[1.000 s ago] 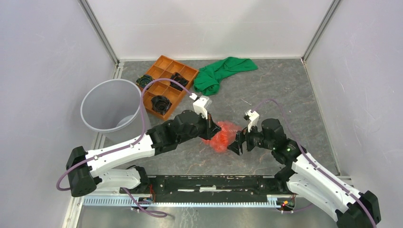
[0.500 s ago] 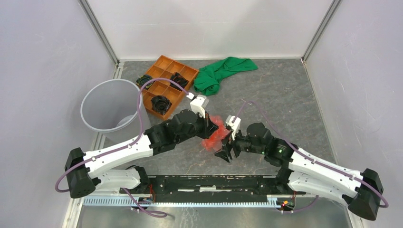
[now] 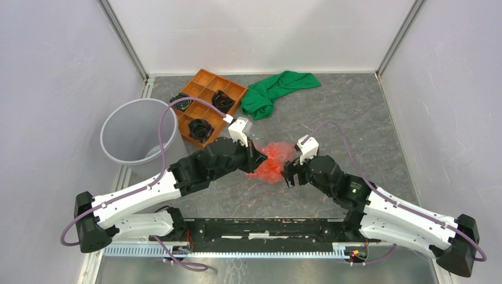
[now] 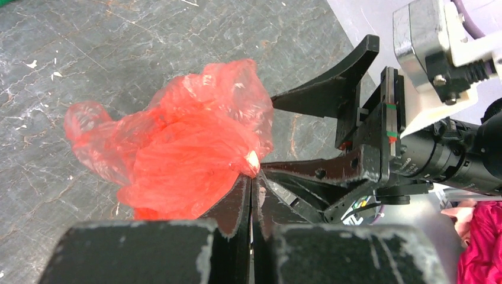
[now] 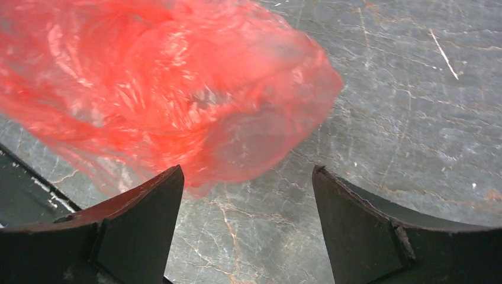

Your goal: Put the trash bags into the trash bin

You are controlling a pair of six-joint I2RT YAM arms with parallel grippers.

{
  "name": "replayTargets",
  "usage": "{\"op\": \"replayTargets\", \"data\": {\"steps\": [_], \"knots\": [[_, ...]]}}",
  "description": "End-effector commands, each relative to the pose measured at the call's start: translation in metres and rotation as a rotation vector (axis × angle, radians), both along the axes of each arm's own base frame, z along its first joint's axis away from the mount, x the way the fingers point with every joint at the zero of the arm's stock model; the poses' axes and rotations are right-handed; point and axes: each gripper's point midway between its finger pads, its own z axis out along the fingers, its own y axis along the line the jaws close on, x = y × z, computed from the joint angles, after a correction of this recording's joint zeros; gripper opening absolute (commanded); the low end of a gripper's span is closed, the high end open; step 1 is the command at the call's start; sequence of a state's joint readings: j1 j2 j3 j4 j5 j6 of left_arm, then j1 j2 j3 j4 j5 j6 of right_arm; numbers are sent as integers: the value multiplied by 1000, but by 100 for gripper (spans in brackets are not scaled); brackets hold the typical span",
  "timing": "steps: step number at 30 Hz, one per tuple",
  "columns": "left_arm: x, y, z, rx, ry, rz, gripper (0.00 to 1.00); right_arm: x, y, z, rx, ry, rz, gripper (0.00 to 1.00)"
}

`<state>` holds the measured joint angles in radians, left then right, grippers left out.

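Nearest to me, both arms reach forward from the near edge and angle toward each other over the grey table point(image 3: 355, 112). My left gripper point(image 4: 251, 184) is clenched. In its wrist view the two fingers press flat together and pinch a fold of the red bag point(image 4: 183, 148) at their tips. The bag is a crumpled, see-through wad that bulges up and to the left of that pinch.

My right gripper point(image 5: 247, 173) is spread wide and grasps nothing. In its wrist view the bag fills the upper left, just ahead of the fingertips, and its lower edge hangs close to one finger point(image 5: 142, 219).

From above, the bag sits mid-table between the two grippers, which face each other, the left one at its left side and the right one at its right. I cannot tell whether the wad rests on the table or is lifted slightly off it.

Farther back and to the left, the bin point(image 3: 112, 121) stands upright by the left wall, mouth open, well apart from the bag. The orange tray point(image 3: 204, 80) lies just beside the bin's right rim, with black items point(image 3: 200, 128) in some compartments. Right of the tray, near the far wall, is a rumpled green cloth point(image 3: 275, 89).
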<state>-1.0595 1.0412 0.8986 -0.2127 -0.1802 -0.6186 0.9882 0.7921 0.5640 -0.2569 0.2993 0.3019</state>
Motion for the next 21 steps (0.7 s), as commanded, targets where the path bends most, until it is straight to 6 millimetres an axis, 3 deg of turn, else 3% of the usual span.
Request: {"op": "replayTargets", "data": {"steps": [1, 5, 10, 14, 16, 19, 20, 21], "knots": [[-3, -6, 19, -54, -7, -32, 2, 12, -10, 12, 53, -48, -110, 89], [-10, -13, 22, -73, -1, -84, 2, 5, 14, 27, 78, -112, 63, 94], [-15, -17, 22, -74, 5, -121, 2, 10, 9, 33, -12, -177, 89, 97], [-16, -19, 22, -84, 11, -128, 2, -13, 42, 30, 98, -167, 291, 98], [-16, -23, 23, -91, 12, -142, 2, -19, 54, 26, 146, -148, 334, 90], [-13, -26, 23, -85, 9, -137, 2, -3, 47, 19, 116, -139, 233, 67], [-11, -24, 21, -70, 9, -127, 2, 6, 37, 17, 100, -136, 144, 58], [-9, -22, 18, -52, 7, -109, 2, 15, 25, 15, 87, -133, 52, 37]]}}
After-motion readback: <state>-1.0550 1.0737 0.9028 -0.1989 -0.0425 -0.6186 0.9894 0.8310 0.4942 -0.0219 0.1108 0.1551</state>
